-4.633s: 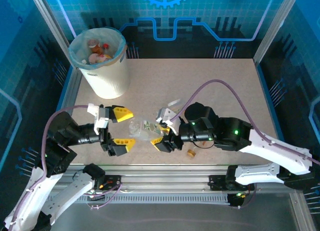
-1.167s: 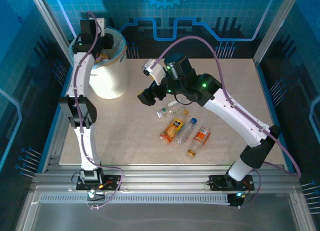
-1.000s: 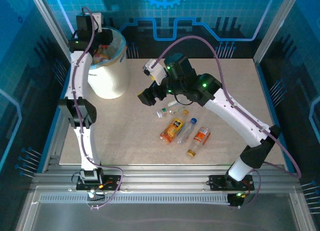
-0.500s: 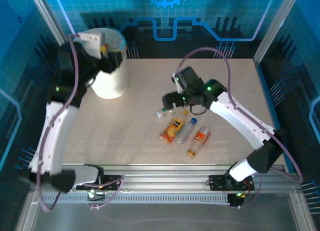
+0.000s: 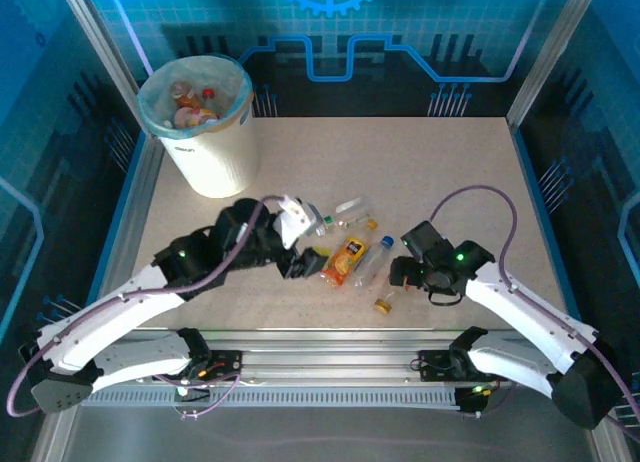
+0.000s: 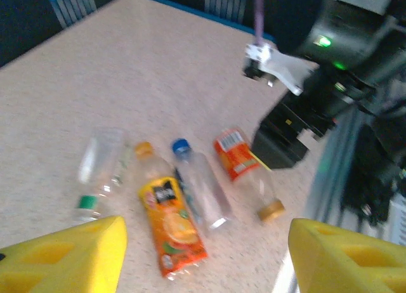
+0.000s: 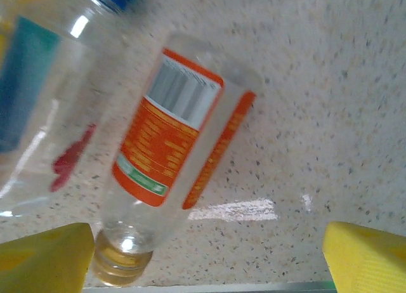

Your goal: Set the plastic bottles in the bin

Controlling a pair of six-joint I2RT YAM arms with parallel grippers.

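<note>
Several crushed plastic bottles lie mid-table: a clear one with a green cap, an orange-yellow labelled one, a clear blue-capped one and a red-orange labelled one with a gold cap. The white bin stands at the back left with bottles inside. My left gripper hovers open just left of the group; in its wrist view the orange-yellow bottle lies ahead of the left gripper. My right gripper is open, low over the table beside the red-orange bottle.
The frame rail runs along the table's front edge, close to the gold-capped bottle. Blue enclosure walls and metal posts surround the table. The right gripper's black body sits right behind the bottles in the left wrist view.
The left arm has come away from the bin and dropped to the left of the bottles. The right arm has pulled back from above the group to the front right.
</note>
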